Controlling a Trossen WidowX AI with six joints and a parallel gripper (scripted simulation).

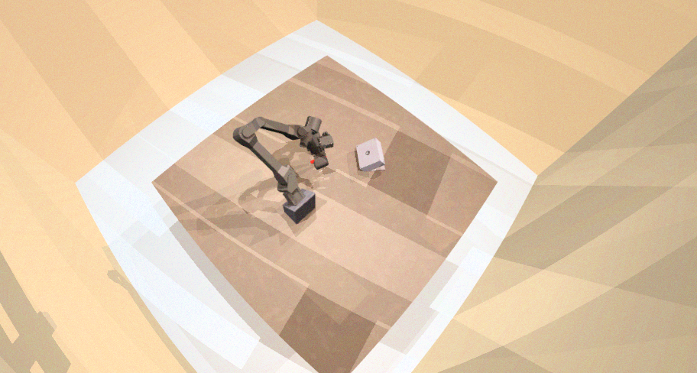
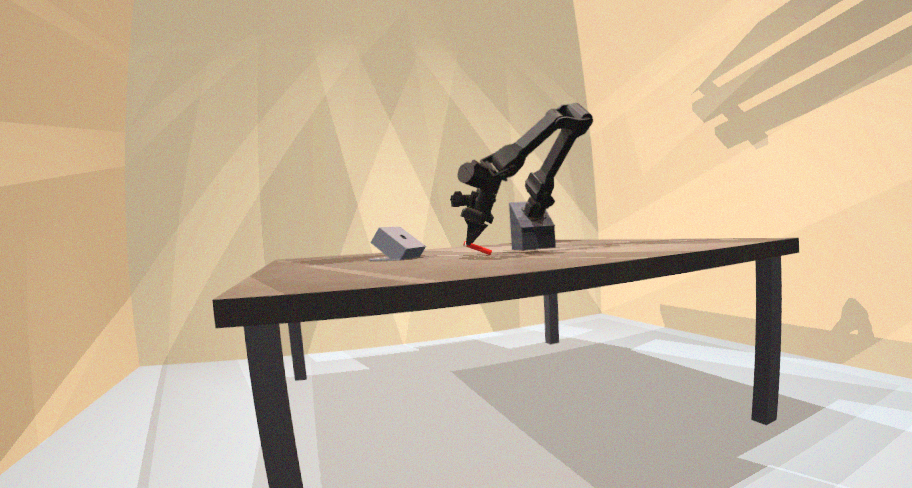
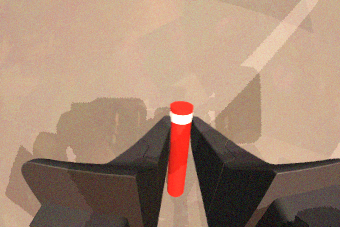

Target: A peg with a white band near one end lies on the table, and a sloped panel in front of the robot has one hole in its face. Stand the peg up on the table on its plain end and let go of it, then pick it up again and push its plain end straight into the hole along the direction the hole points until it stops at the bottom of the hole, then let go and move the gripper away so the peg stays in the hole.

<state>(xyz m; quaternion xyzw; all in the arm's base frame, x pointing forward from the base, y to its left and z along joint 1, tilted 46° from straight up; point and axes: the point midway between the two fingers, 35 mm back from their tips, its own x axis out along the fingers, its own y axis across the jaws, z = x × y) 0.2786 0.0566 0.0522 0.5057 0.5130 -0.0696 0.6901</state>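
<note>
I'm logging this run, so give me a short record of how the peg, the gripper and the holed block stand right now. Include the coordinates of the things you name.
peg: red peg [image 1: 312,161] [image 2: 480,249] [image 3: 178,156], tilted, plain end lower
white band: near the peg's upper end, by the fingertips
gripper: gripper [image 1: 319,161] [image 2: 469,243] [image 3: 179,122], shut on the peg near the band
sloped block: pale block [image 1: 370,154] [image 2: 397,242], apart from the peg
hole: one opening [image 1: 367,153] [image 2: 402,236] in its sloped face, no peg in it
peg standing on its own: no

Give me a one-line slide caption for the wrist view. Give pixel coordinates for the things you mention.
The pincer [image 3: 179,122] grips a red peg [image 3: 178,158] near its white band [image 3: 181,117], above the table [image 3: 90,36].
</note>
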